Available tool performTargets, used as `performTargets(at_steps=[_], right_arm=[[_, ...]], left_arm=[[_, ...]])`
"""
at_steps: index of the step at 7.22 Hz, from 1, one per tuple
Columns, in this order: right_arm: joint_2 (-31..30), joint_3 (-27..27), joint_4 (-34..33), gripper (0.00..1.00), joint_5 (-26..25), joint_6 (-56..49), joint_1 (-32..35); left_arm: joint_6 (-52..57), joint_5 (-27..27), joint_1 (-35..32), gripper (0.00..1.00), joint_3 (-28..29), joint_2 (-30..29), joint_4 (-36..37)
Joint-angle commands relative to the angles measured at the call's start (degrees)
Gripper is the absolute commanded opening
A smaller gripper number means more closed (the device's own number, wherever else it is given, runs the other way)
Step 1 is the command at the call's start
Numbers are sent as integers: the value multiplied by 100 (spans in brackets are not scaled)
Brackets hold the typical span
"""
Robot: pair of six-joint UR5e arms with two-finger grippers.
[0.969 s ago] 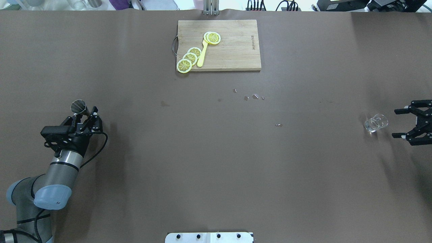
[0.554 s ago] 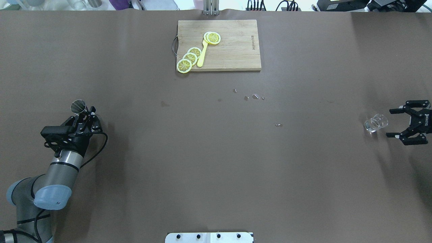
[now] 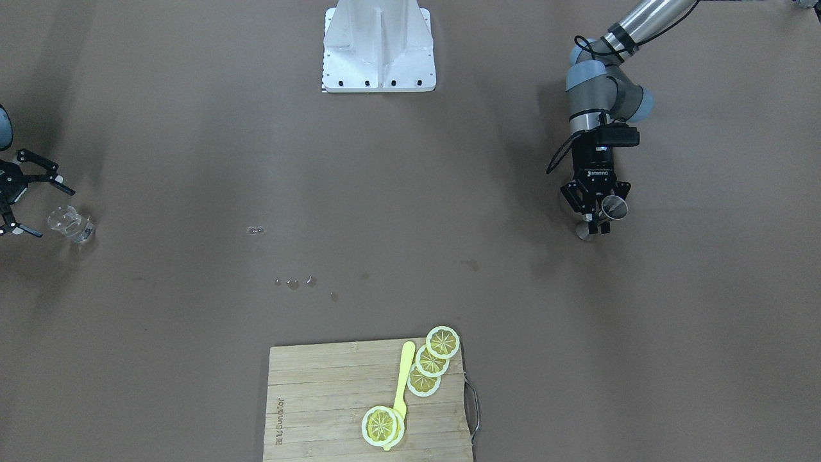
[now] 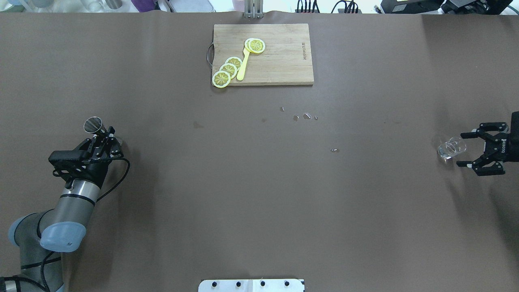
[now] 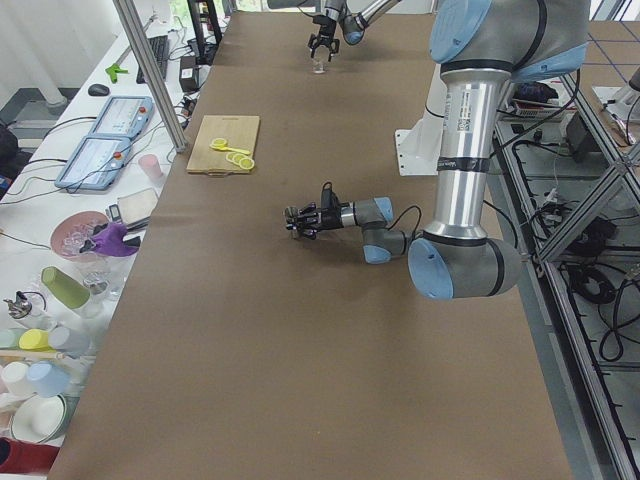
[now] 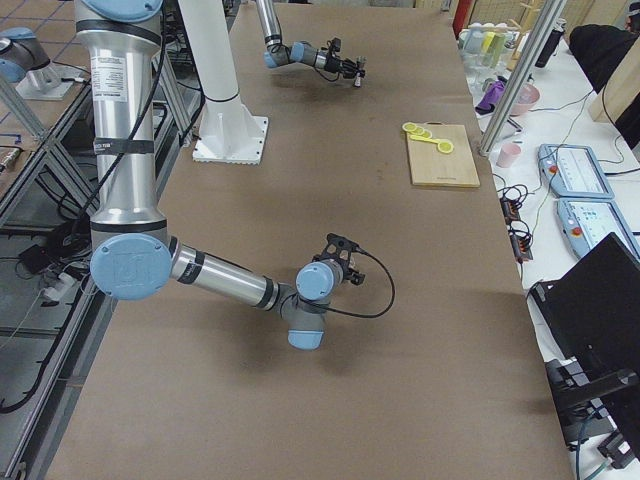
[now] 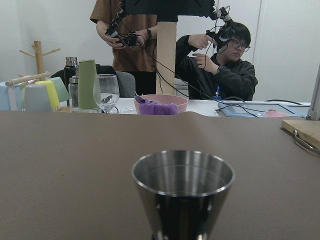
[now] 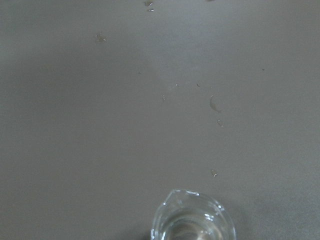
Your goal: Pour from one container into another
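The steel jigger [image 4: 93, 125] stands at the table's left side, its upper cup at the bottom centre of the left wrist view [image 7: 182, 187]. My left gripper [image 4: 104, 139] is shut on the jigger's waist, which also shows from the front [image 3: 614, 206]. The clear glass [image 4: 451, 147] stands upright at the far right and appears at the bottom of the right wrist view [image 8: 193, 221]. My right gripper [image 4: 460, 149] is open just right of the glass. Its fingertips are level with the glass's sides without touching. From the front, the glass [image 3: 69, 224] sits beside the right gripper [image 3: 54, 212].
A wooden cutting board [image 4: 284, 61] with lemon slices [image 4: 227, 69] and a yellow spoon [image 4: 243, 67] lies at the back centre. Small water drops [image 4: 302, 117] dot the middle of the brown table. The white base plate [image 4: 251, 285] is at the near edge.
My right gripper has slid left, still open, until its tips reach the glass. My left gripper's fingers have narrowed onto the jigger, which has shifted slightly.
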Motion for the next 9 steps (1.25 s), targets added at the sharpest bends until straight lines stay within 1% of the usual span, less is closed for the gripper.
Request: performTargets(at_steps=[1, 2, 3, 4, 5, 7, 8, 9], right_arm=[[61, -77, -6, 100, 40, 69, -40], [87, -129, 3, 100, 41, 61, -49], [96, -147, 11, 100, 6, 61, -41], [122, -165, 11, 100, -12, 61, -49], [131, -174, 11, 100, -21, 61, -49], [350, -322, 11, 100, -12, 52, -58], [412, -332, 11, 100, -12, 52, -75], [404, -410, 107, 100, 5, 61, -84]], left_arm=[[7, -9, -1, 0, -370, 26, 0], [7, -78, -27, 0, -503, 35, 9], [16, -358, -45, 0, -626, 26, 9], [7, -909, -54, 0, -862, 9, 9], [59, -1097, -54, 0, -986, 17, 35], [173, -1160, -45, 0, -1074, -131, 27], [635, -1230, -54, 0, -1110, -280, 0], [1545, -1909, -115, 0, -1171, -438, -9]])
